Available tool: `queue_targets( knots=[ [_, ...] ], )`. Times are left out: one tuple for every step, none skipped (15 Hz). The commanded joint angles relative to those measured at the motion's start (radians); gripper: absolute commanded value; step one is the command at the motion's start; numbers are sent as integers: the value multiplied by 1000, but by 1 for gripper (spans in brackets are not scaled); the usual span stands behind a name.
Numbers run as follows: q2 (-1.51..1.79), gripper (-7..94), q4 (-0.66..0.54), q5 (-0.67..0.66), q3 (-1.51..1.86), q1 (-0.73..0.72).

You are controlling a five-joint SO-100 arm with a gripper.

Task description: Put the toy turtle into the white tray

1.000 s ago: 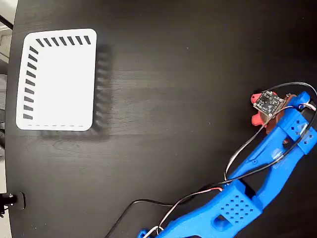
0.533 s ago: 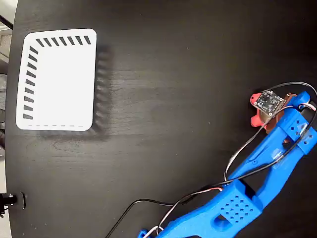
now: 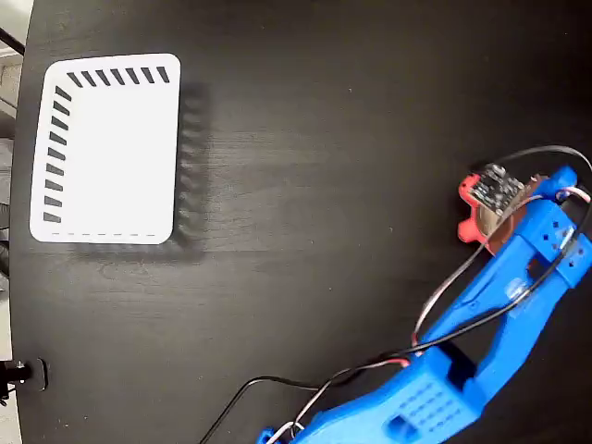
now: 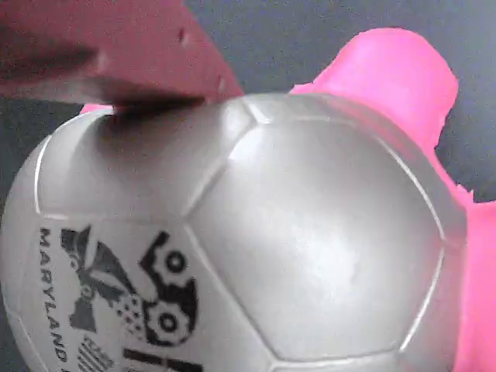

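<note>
Reddish-brown, one of the fingers [image 4: 116, 54] presses flat against the top of the silver-grey panelled shell in the wrist view, with a dark shadow where the two meet; the other finger is out of sight, so I cannot tell how wide the fingers stand or whether they truly clamp the toy. That shell belongs to the small soft toy turtle [image 4: 256, 248], whose bright pink limbs stick out at the upper right and right edge, and whose lower left side carries a dark printed mark with lettering. In the fixed view only red-pink bits of the turtle [image 3: 469, 229] show, at the right of the black wood-grain counter [image 3: 324, 139], mostly hidden under a small circuit board [image 3: 493, 192] on the tip of the blue plastic arm [image 3: 499, 305]. Thin wires [image 3: 444, 296] trail along the arm toward the bottom edge. Well apart, at the upper left, lies the rectangular white plastic tray with dark slotted sides [image 3: 57, 139], holding nothing.
</note>
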Motion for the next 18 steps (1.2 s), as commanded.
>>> queue_targets(
  knots=[
    [348, -3, 23, 63, 101, -80],
    [414, -3, 21, 83, 146, -121],
    [480, -3, 21, 104, 192, -169],
    [540, -3, 21, 123, 236, -221],
    [592, -3, 21, 146, 273, -275],
    [647, -3, 21, 167, 308, -333],
    [693, -3, 21, 190, 341, -399],
    [730, -3, 21, 216, 365, -471],
    [753, -3, 21, 245, 380, -549],
    [769, -3, 21, 276, 390, -632],
    [776, -3, 21, 310, 391, -715],
    [778, -3, 17, 337, 387, -796],
    [775, -3, 11, 362, 374, -877],
    [767, -3, -2, 382, 362, -953],
    [752, -3, -11, 405, 337, -1017],
    [726, -3, -11, 413, 313, -1071],
    [695, -3, -6, 416, 279, -1112],
    [658, -3, -8, 416, 250, -1146]
  ],
)
